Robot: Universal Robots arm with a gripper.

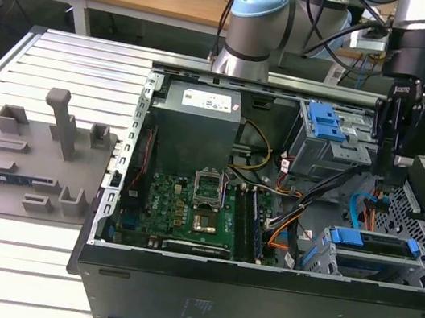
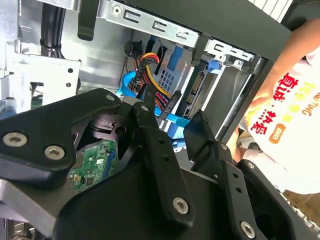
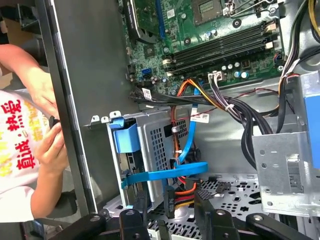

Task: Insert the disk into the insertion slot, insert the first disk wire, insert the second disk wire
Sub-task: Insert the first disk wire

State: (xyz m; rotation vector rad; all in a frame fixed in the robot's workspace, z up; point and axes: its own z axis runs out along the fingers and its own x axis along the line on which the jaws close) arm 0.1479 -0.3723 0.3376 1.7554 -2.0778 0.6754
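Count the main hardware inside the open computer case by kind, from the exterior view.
Drive cages: 2, the taller bay with blue latch and the insertion slot
Disk: 1
Power supply: 1
Motherboard: 1
Total: 5

Arm: one; we log a blue-capped joint at the exterior view's middle. Wrist: tilted, at the exterior view's right. Gripper: black, pointing down at a slant. Fingers: two, parted in both wrist views, clasping nothing.
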